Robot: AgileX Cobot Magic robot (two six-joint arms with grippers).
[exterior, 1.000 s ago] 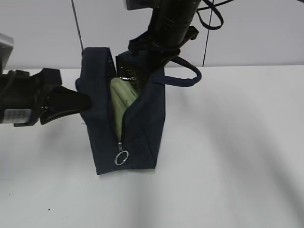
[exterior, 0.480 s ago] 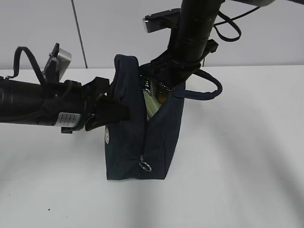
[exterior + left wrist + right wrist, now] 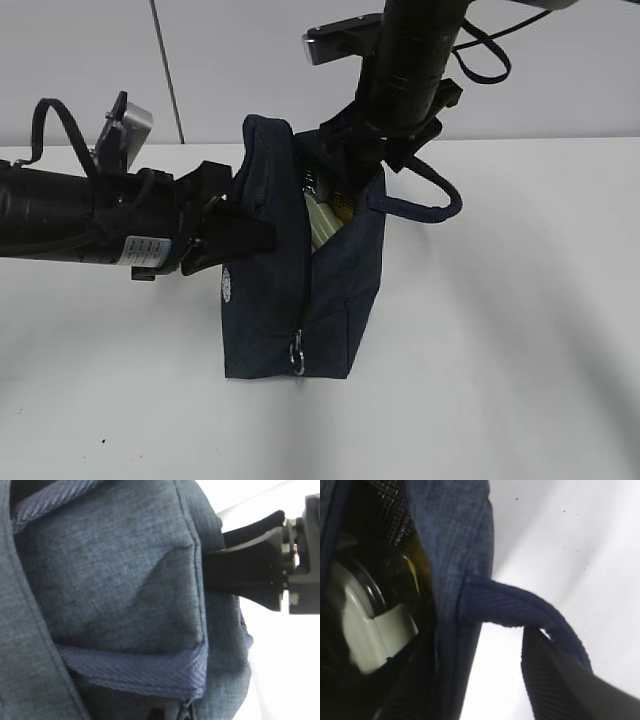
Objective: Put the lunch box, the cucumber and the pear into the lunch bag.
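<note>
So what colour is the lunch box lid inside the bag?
Pale sage green lid; the right wrist view shows it best.

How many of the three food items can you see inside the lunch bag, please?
1: the lunch box, its pale lid showing through the open top of the lunch bag. A yellowish patch beside it cannot be identified; cucumber and pear may be hidden deeper.

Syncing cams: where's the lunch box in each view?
Exterior: lunch box, pale sliver in the lunch bag's open top, centre.
Left wrist: not visible; only the bag's outer fabric.
Right wrist: pale lid inside the bag, lower left.
Shared landmark: the navy bag.
</note>
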